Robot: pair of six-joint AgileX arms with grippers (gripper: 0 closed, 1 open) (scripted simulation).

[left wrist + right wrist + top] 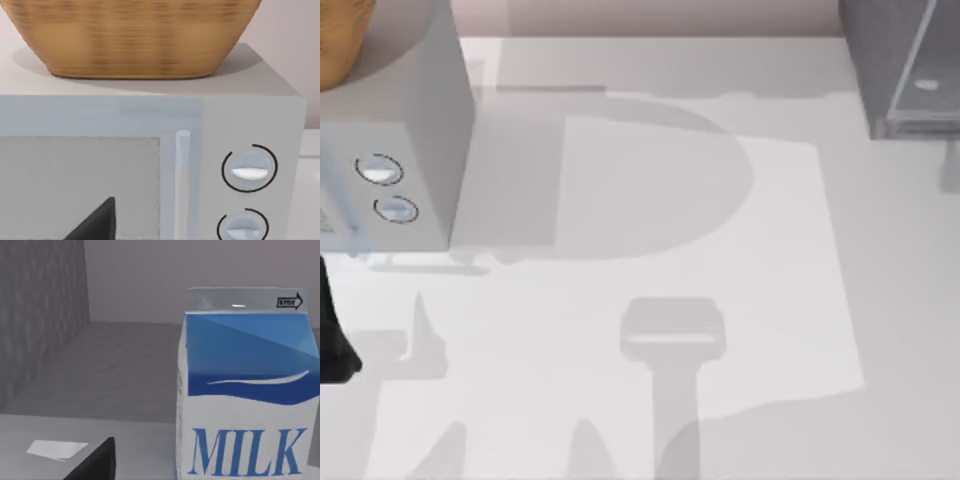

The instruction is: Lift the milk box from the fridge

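Observation:
The milk box (247, 390), a blue-and-white carton lettered MILK, stands upright on the grey floor inside the fridge (40, 315). It is seen close up in the right wrist view. A dark part of my right gripper (95, 462) shows at the near edge, short of the carton and off to one side, not touching it. In the top view the fridge (895, 60) is the dark grey cabinet with a glassy panel at the far right corner. My left gripper (95, 225) is parked facing the front of the light grey box.
A light grey box with two round dials (395, 150) stands at the far left of the table, with a woven basket (135, 35) on top of it. A dark piece of my left arm (335, 340) sits at the left edge. Arm shadows fall across the white tabletop (650, 340).

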